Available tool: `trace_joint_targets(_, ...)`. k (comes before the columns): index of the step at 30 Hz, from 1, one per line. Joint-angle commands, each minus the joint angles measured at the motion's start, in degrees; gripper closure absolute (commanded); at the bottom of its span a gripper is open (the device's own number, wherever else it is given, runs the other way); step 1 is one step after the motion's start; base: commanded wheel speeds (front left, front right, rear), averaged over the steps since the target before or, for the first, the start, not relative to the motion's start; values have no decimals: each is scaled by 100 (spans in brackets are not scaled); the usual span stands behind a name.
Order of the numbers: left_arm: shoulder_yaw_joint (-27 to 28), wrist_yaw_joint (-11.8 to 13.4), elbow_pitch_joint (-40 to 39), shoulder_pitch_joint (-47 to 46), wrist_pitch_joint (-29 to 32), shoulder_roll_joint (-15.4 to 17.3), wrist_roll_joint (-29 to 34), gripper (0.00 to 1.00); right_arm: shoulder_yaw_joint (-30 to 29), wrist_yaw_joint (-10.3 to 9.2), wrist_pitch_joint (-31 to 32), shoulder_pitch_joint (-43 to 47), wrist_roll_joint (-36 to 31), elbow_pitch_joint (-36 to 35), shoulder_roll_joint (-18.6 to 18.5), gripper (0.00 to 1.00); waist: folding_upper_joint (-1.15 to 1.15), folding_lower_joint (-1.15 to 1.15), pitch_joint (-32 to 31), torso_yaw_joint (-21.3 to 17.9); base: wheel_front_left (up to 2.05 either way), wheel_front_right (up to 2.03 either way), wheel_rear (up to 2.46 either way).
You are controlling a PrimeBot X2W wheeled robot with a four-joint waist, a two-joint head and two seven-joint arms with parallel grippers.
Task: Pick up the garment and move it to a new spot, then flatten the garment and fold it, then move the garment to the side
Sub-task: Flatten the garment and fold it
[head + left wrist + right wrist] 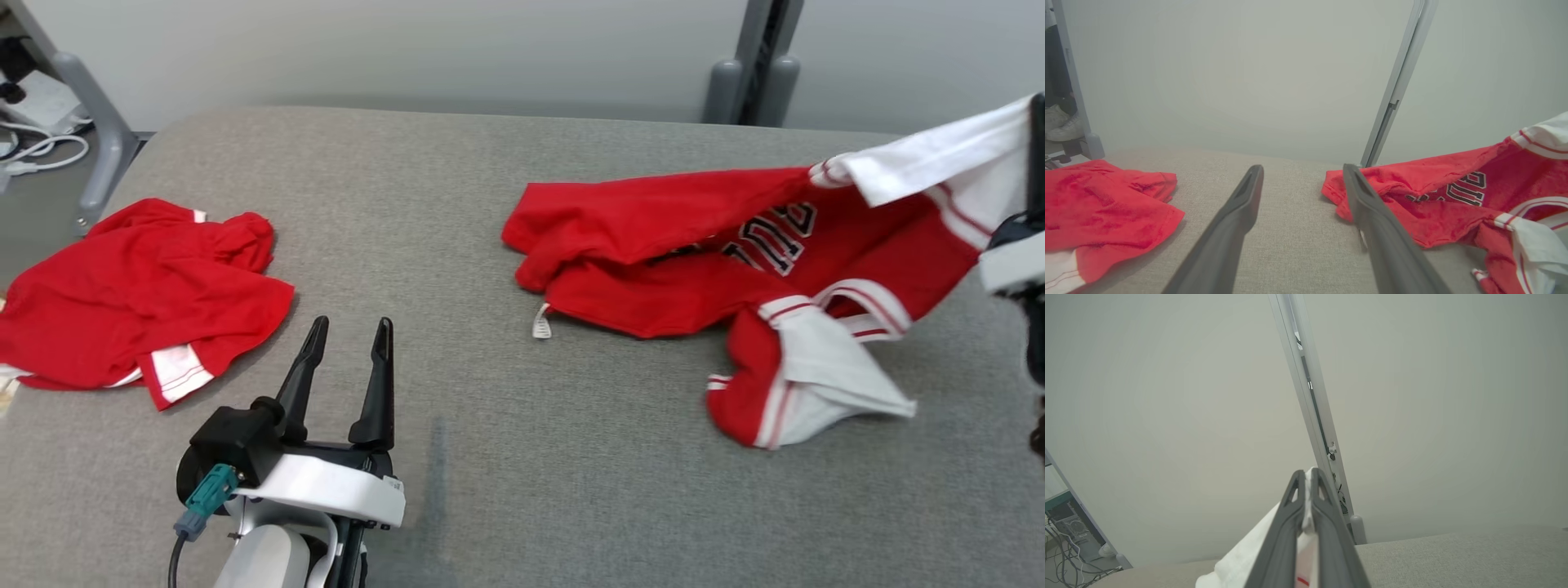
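The garment (653, 245) is a red jersey with white sleeves and dark lettering, lying crumpled on the right half of the grey padded table (424, 188). One white sleeve (939, 155) is lifted off the surface at the far right, where my right gripper (1037, 106) is shut on it. In the right wrist view the right gripper (1306, 475) pinches white cloth (1241, 555) between its closed fingers. My left gripper (351, 327) stands open near the table's front left, holding nothing. Past the open left gripper (1302, 169) in its wrist view, the garment (1412, 192) lies to the right.
A second red garment (139, 294) with white trim lies bunched at the table's left edge, close to my left gripper. Grey frame posts (751, 65) stand behind the table against a pale wall. Cables (41, 147) lie on the floor at far left.
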Motion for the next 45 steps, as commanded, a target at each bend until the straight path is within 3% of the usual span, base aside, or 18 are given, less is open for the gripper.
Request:
trace_joint_targets(1, 15, 32, -23, 24, -22, 26, -35, 0, -74, 0, 97, -169, 81, 76, -64, 100, 0, 0, 24, 89, 0, 0, 0)
trace_joint_targets(4, -49, 21, -44, -13, -22, 22, -69, 0, -164, 0, 281, -481, 9, 355, -349, 100, 0, 0, 109, 224, 0, 0, 0)
trace_joint_targets(6, -97, 14, -58, -75, -22, 22, -83, 0, -49, 0, 273, -740, -434, 598, -714, 100, 0, 0, 238, 325, 0, 0, 0)
trace_joint_targets(14, -318, 35, -109, -424, -22, 17, -161, 0, -245, 0, 402, -1927, -845, 1658, -1248, 100, 0, 0, 1026, 758, 0, 0, 0)
trace_joint_targets(15, -355, 41, -113, -480, -22, 21, -180, 0, -261, 0, 370, -2095, -926, 1798, -1313, 82, 0, 0, 1140, 826, 0, 0, 0)
trace_joint_targets(16, -390, 50, -116, -526, -22, 23, -210, 0, -305, 0, 300, -2240, -988, 1948, -1354, 14, 0, 0, 1228, 884, 0, 0, 0)
trace_joint_targets(17, -437, 58, -128, -568, -22, 24, -231, 0, -403, 0, 326, -2376, -989, 2159, -1387, 0, 0, 0, 1316, 942, 0, 0, 0)
trace_joint_targets(24, -534, 140, -148, -693, -22, 22, -313, 0, -410, 0, -72, -2751, -1543, 3150, -1420, 0, 0, 0, 1466, 1023, 0, 0, 0)
trace_joint_targets(31, -416, 122, -126, -735, -22, 23, -206, 0, 244, 0, -635, -2429, -1436, 3297, -868, 0, 0, 0, 1202, 578, 0, 0, 0)
trace_joint_targets(38, -297, 109, -133, -731, -22, 21, -345, 0, 1207, 0, -847, -1717, -944, 2464, -477, 0, 0, 0, 852, -108, 0, 0, 0)
trace_joint_targets(45, -386, 186, 87, -791, -22, 29, -400, 0, 1262, 0, -844, -340, -702, 709, -154, 0, 0, 0, 624, -776, 0, 0, 0)
